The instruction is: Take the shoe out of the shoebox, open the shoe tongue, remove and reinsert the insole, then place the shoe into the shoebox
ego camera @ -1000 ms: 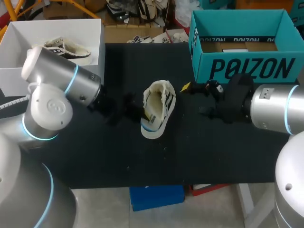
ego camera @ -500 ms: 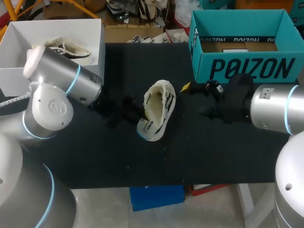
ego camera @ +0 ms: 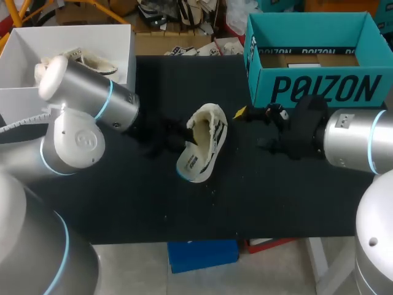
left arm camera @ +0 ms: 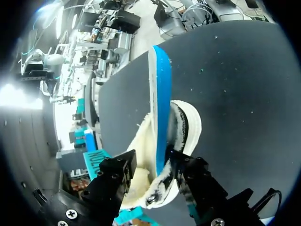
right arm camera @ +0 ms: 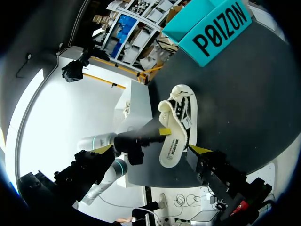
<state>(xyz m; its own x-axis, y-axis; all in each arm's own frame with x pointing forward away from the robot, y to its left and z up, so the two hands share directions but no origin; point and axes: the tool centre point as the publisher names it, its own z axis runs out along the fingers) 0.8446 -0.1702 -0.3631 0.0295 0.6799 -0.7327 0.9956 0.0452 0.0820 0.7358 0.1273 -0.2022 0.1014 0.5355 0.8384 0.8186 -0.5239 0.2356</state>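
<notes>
The shoe [ego camera: 201, 147] is standing on its sole mid-worktop [ego camera: 276, 196], its protruding insole between the closing jaws of the left pincer [left arm camera: 153, 162]. The right pincer [right arm camera: 150, 150] is released nearby. It is judged light, and the stiff sole's edge would hold firmer.

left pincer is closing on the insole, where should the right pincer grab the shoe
Probably the free striped side wall of the shoe, coming in from the right pincer's side: the opening faces up, exposing that thin rim, opposite the left pincer.
</notes>
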